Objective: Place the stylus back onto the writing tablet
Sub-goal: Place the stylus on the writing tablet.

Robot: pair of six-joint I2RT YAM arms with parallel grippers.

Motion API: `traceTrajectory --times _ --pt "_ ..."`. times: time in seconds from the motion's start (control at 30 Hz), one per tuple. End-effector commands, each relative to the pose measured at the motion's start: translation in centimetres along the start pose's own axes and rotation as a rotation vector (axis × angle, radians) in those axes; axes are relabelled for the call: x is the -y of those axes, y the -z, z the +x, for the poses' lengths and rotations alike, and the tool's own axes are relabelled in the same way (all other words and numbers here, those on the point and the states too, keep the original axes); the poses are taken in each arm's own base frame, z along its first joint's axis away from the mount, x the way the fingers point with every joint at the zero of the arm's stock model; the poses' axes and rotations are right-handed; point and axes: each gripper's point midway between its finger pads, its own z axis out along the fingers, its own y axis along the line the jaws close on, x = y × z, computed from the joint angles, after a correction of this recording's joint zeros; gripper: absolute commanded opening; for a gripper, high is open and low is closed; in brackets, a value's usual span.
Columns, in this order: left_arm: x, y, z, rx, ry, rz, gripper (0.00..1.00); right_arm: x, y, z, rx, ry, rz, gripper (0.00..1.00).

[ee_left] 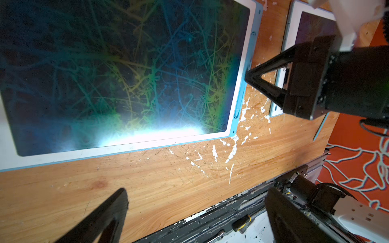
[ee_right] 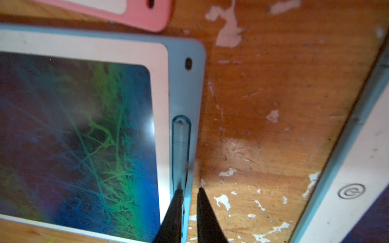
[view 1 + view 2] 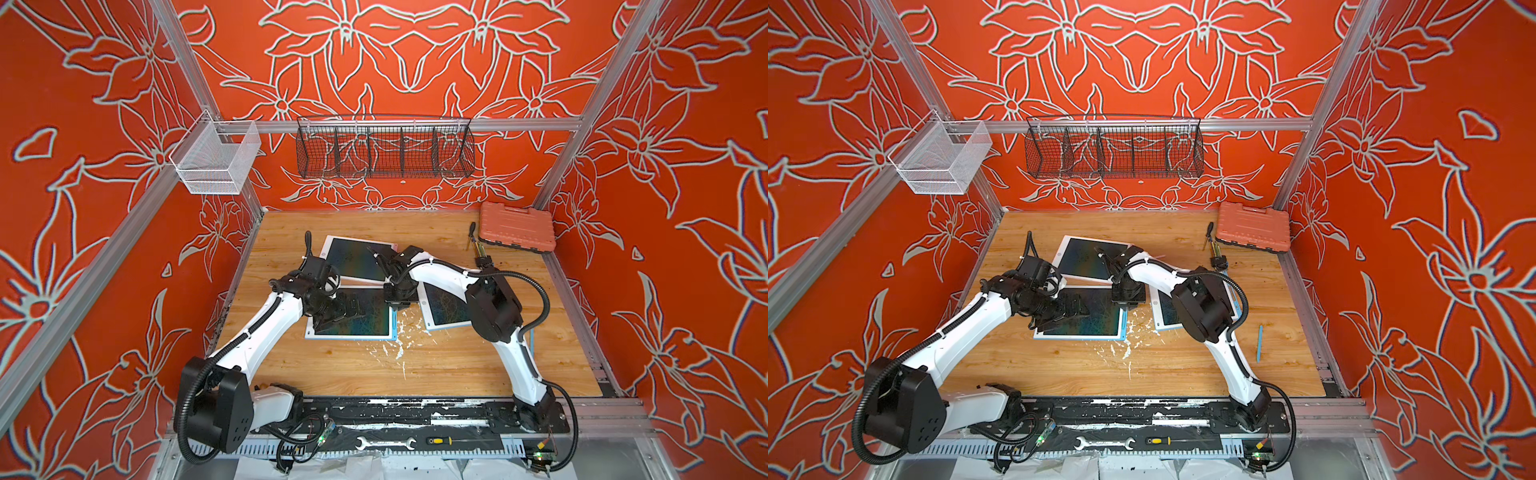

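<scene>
The light-blue stylus (image 2: 180, 143) lies in the slot along the side rim of the blue-framed writing tablet (image 2: 84, 126), whose dark screen is covered in green and blue scribbles. My right gripper (image 2: 190, 190) stands over that rim, its jaws parted by a narrow gap. One fingertip (image 2: 179, 194) is over the stylus slot and its twin hangs just outside the tablet's edge. In both top views the right gripper (image 3: 398, 305) (image 3: 1126, 305) points down at the tablet's (image 3: 370, 326) far right corner. My left gripper (image 1: 195, 202) hovers wide open and empty above the tablet (image 1: 126, 73).
A pink-framed tablet (image 3: 357, 257) lies behind and another blue-framed tablet (image 3: 442, 309) lies to the right under my right arm. A second blue stylus (image 3: 1259, 343) rests on the wood at the right. An orange tool case (image 3: 517, 230) sits at the back right.
</scene>
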Motion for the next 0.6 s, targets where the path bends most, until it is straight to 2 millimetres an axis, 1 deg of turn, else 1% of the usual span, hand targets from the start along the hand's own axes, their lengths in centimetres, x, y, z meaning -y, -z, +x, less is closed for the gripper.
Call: traceTrajectory --times 0.0,0.17,0.57 --pt "-0.3 0.2 0.3 0.000 0.006 -0.002 1.00 0.2 1.5 -0.6 0.042 -0.014 0.004 0.15" --pt "-0.2 0.3 0.3 0.005 0.007 -0.001 0.99 -0.1 1.5 -0.7 0.043 -0.012 -0.005 0.12" --pt "-0.3 0.3 0.4 0.004 0.006 -0.001 1.00 -0.2 0.5 -0.6 0.023 -0.012 -0.003 0.07"
